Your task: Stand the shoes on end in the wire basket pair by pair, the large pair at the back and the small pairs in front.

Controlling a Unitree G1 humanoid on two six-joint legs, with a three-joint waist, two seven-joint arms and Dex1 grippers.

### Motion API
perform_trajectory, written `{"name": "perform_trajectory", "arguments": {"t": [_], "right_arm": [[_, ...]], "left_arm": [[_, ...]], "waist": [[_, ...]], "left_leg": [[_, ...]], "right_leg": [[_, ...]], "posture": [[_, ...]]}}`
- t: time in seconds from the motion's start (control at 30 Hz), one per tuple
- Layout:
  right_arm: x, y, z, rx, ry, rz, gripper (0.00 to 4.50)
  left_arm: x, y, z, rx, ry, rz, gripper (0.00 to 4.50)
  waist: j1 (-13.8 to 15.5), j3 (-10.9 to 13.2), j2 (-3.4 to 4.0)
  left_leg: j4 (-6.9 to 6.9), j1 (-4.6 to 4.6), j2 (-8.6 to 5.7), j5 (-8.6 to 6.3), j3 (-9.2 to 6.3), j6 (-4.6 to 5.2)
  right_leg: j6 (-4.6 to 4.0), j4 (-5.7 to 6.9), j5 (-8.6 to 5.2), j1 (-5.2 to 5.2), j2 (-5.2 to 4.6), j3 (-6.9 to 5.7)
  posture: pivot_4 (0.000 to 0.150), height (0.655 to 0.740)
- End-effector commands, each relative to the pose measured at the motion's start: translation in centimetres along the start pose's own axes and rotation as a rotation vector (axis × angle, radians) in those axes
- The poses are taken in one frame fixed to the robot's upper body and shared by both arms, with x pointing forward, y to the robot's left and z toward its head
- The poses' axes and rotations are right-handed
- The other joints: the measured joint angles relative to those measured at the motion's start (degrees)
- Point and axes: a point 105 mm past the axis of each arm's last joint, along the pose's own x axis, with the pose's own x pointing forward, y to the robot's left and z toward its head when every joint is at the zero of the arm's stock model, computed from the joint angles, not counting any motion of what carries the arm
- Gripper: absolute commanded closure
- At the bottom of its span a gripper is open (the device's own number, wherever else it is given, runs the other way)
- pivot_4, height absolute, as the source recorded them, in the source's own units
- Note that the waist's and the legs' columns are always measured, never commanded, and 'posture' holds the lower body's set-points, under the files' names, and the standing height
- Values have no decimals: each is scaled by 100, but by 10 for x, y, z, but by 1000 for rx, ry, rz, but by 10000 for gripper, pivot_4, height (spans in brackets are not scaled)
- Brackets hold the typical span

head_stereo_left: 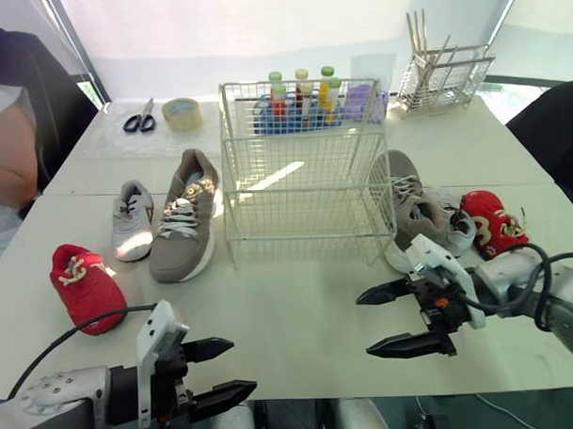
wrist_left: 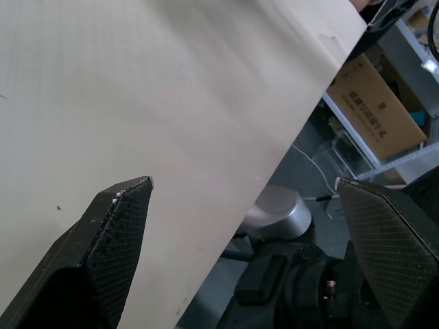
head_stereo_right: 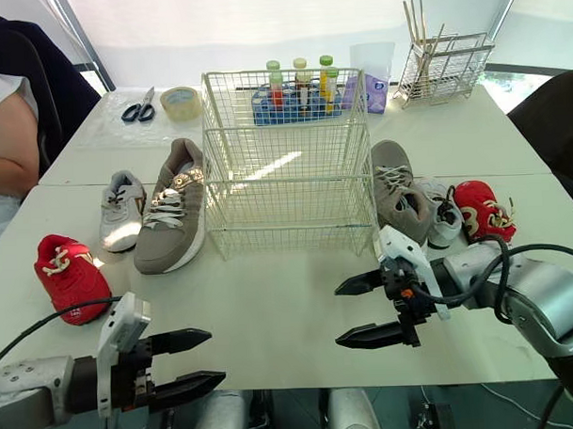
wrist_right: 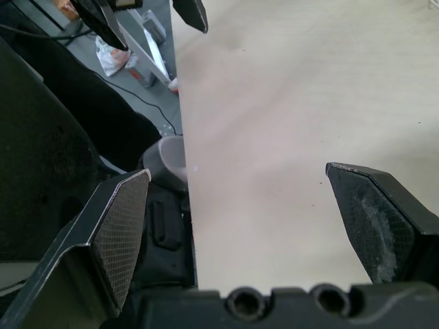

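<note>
The empty white wire basket stands upright at the middle of the table. To its left lie a large taupe shoe, a small grey shoe and a small red shoe. On its right lie the other large taupe shoe, a small grey-white shoe and a small red shoe. My left gripper hangs open over the table's near edge, holding nothing. My right gripper is open too, low over bare table in front of the right-hand shoes.
Scissors and a tape roll lie at the back left. Bottles in a blue rack stand behind the basket, and a wire rack with sticks is at the back right. A person's arm is at the left edge.
</note>
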Motion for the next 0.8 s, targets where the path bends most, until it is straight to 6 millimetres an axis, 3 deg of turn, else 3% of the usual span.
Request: {"name": "perform_trajectory", "arguments": {"t": [0.03,0.8], "right_arm": [[3,3,8,-34,-13,18,0],[7,-6,10,-74,31,-4,0]], "left_arm": [[-1,1,3,17,-7,10,818],[5,8,15,21,-44,29,818]], "waist": [[0,0,0],[8,0,0]], "left_leg": [[0,0,0,0,0,0],[4,0,0,1,0,0]], "right_leg": [[0,0,0,1,0,0],[0,3,0,21,0,-1]], "posture": [[1500,7352],[1500,7352]]}}
